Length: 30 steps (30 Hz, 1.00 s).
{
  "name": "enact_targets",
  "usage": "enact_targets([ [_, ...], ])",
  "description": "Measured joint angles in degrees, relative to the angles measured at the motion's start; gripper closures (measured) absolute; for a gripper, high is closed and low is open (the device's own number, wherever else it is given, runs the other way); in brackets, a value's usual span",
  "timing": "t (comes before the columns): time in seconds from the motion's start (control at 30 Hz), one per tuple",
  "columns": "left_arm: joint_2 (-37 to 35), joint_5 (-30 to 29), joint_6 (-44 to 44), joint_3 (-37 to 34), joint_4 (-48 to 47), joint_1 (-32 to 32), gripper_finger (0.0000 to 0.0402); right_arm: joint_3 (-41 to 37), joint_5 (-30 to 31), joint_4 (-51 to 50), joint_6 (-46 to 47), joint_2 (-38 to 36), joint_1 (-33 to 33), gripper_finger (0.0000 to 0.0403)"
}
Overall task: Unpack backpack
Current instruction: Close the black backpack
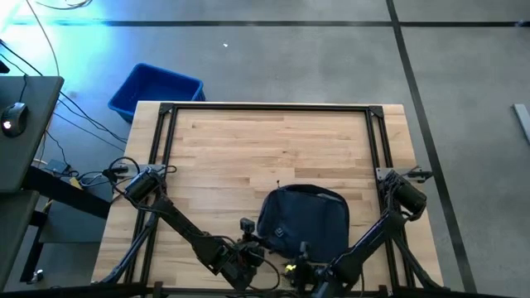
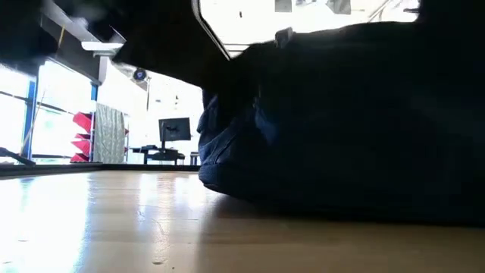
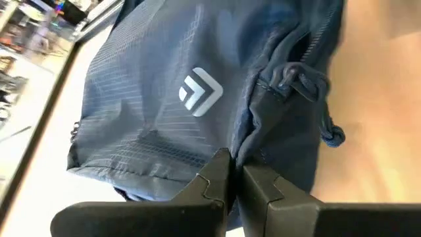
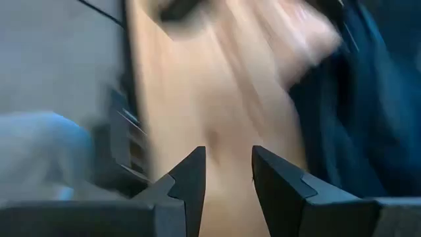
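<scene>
I see the dark navy soft fabric backpack at the wooden worktop's near edge, left end effector pressed together against its fabric, probably steadying it, right end effector partly spread, empty beside it.

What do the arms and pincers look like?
Both arms are dark, slim, jointed links with black cables and a yellow tag near the wrists. Left pincer and right pincer each have two flat, angular dark fingers with stepped inner edges, no markings visible.
</scene>
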Motion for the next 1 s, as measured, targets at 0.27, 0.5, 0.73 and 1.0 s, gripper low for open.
enact_targets([
  [0.27,-0.46,7.71,-3.33,0.00,2.82,-0.28,0.0401,-0.58,0.95,-12.19,-2.72,0.00,-3.73,0.0297],
  [0.5,-0.46,9.25,-0.44,0.01,6.10,-0.48,0.0394,1.42,-2.59,-13.98,-7.88,-0.25,-4.79,0.0297],
  [0.73,-0.46,9.65,7.71,0.02,9.47,-0.45,0.0321,0.80,-0.05,-6.87,-6.49,-0.52,-2.03,0.0297],
  [1.0,-0.06,9.02,6.81,0.04,9.35,0.55,0.0264,-4.44,9.88,2.05,3.57,-0.52,-1.43,0.0297],
])
